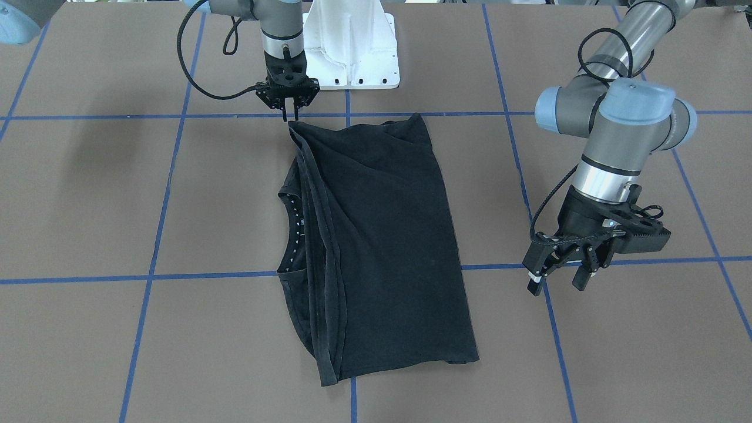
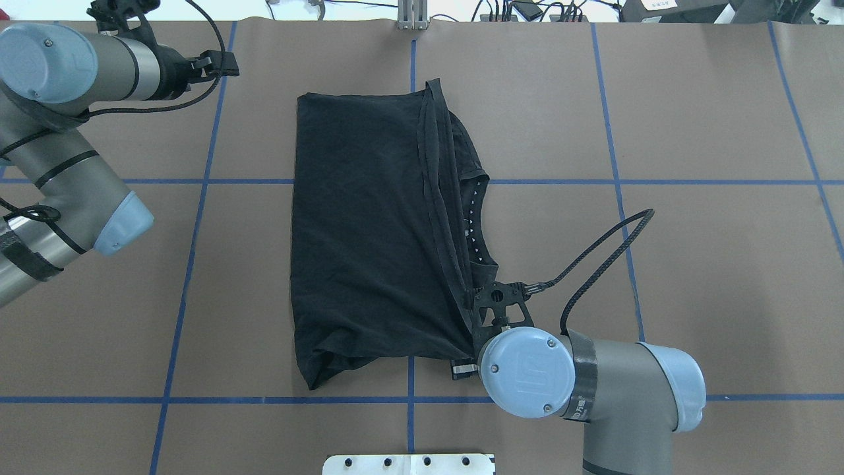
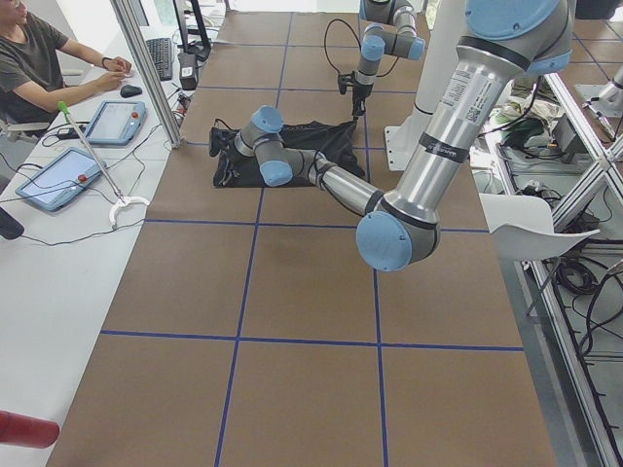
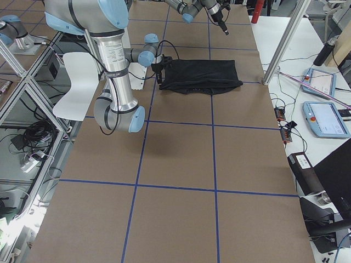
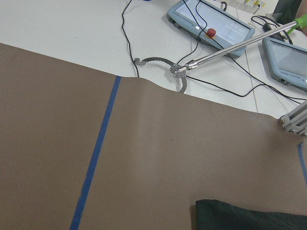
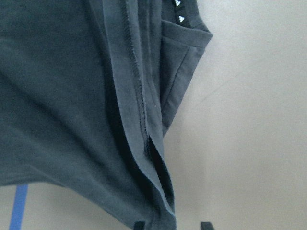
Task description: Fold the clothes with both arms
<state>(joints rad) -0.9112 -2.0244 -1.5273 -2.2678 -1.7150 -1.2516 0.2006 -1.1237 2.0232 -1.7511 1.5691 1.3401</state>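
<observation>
The black t-shirt (image 1: 382, 235) lies folded lengthwise on the brown table, collar (image 1: 294, 229) with white dots peeking out at one side; no print shows. It also shows in the overhead view (image 2: 362, 231). My right gripper (image 1: 291, 114) points down at the shirt's near corner. In the right wrist view its fingertips (image 6: 139, 225) stand apart with the hem (image 6: 144, 143) between them, the cloth draped in folds. My left gripper (image 1: 558, 282) is open and empty, hovering off the table beside the shirt's far end. The left wrist view shows only a shirt corner (image 5: 249, 218).
The white pedestal base (image 1: 352, 47) stands just behind the right gripper. Blue tape lines (image 1: 164, 194) grid the table. Beyond the far edge are tablets (image 5: 211, 24), a metal reaching tool (image 5: 230, 48), cables and a seated operator (image 3: 39, 68).
</observation>
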